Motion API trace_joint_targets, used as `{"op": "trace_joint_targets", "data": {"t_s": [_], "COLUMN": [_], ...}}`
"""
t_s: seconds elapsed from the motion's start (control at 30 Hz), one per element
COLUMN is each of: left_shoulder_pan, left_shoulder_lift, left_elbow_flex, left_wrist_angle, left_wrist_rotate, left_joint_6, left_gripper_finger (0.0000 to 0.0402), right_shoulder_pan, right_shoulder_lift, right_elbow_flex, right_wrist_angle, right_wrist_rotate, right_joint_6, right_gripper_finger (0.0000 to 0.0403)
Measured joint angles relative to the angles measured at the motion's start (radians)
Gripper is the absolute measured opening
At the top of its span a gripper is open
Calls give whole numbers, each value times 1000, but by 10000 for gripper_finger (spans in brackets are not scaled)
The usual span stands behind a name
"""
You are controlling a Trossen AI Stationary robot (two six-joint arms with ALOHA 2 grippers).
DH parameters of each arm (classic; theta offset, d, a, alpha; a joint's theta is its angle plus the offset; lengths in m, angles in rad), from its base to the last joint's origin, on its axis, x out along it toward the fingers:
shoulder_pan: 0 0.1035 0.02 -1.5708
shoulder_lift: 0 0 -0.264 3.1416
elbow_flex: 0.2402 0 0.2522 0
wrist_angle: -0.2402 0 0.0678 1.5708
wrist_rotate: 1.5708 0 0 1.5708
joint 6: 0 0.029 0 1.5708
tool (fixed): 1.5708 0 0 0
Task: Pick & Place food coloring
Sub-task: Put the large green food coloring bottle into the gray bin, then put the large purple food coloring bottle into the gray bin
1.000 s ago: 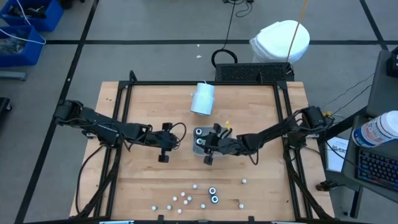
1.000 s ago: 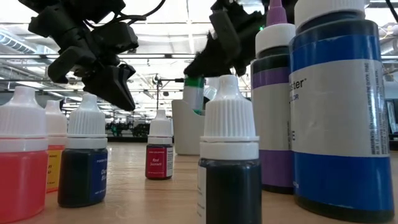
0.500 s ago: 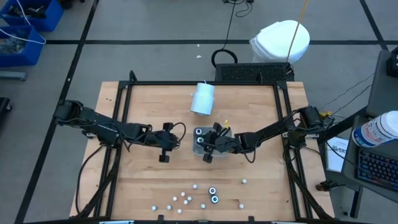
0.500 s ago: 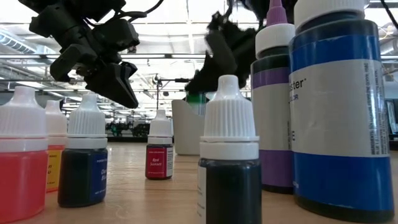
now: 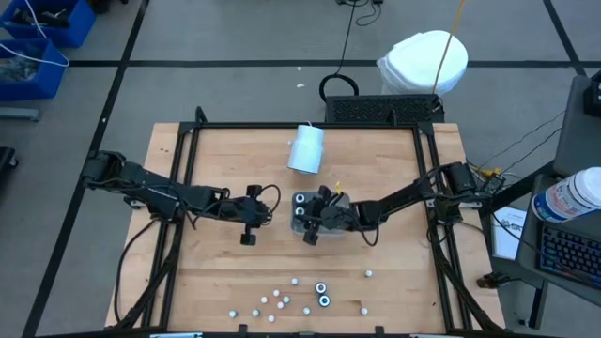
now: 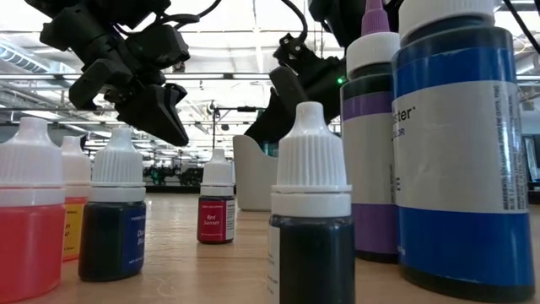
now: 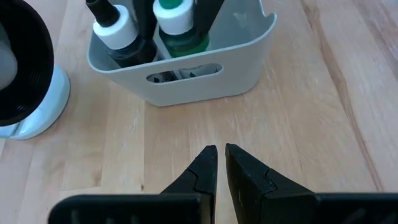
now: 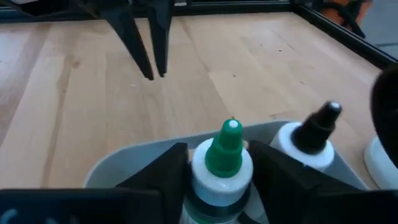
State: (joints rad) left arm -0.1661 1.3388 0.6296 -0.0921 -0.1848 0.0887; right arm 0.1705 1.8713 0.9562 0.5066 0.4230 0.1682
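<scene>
A green-tipped food coloring bottle [image 8: 227, 155] stands upright in the grey tray [image 8: 143, 152] mid-table, beside a black-tipped bottle [image 8: 311, 134]. My right gripper [image 8: 221, 167] reaches in from the table's right, open, with one finger on each side of the green-tipped bottle [image 7: 180, 25]. My left gripper [image 7: 217, 155] hovers shut, holding nothing, a little to the left of the tray [image 5: 297, 222]. Several more small bottles [image 5: 291, 299] stand near the table's near edge. My right gripper's fingers [image 8: 168, 168] stand close against both sides of the green-tipped bottle's white shoulder [image 8: 202, 163], slanting down from the table's right. Whether they touch it I cannot tell. The bottle stands upright inside the tray.
A pale blue-white cylinder [image 5: 306, 148] lies on its side beyond the tray, toward the far edge. The loose bottles crowd the low view's foreground [image 6: 312, 219]. Bare wood lies between the tray and the near bottles. A black frame [image 5: 188, 131] runs round the table.
My right gripper has sunk toward the tray with the green-tipped bottle. The bottle, earlier standing well above the tray's rim, now sits down inside it with only its top showing in the low view.
</scene>
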Motion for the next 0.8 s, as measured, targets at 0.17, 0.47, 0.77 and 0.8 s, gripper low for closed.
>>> {"op": "trace_joint_targets", "data": {"t_s": [0.17,0.47,0.77,0.8], "left_shoulder_pan": [0,0,0,0], "left_shoulder_lift": [0,0,0,0], "left_elbow_flex": [0,0,0,0], "left_wrist_angle": [0,0,-1,-1], "left_wrist_rotate": [0,0,0,0], "left_joint_6": [1,-4,-7,-8], "left_gripper_finger": [42,42,42,42], "right_shoulder_pan": [1,9,73,86], "right_shoulder_lift": [2,-9,-287,-342], "right_elbow_flex": [-2,-3,-3,-3], "right_wrist_angle": [2,59,-103,-158], "right_wrist_rotate": [-9,-11,59,68], "right_joint_6": [-8,-58,-256,-262], "right_gripper_finger": [209,232,227,222]}}
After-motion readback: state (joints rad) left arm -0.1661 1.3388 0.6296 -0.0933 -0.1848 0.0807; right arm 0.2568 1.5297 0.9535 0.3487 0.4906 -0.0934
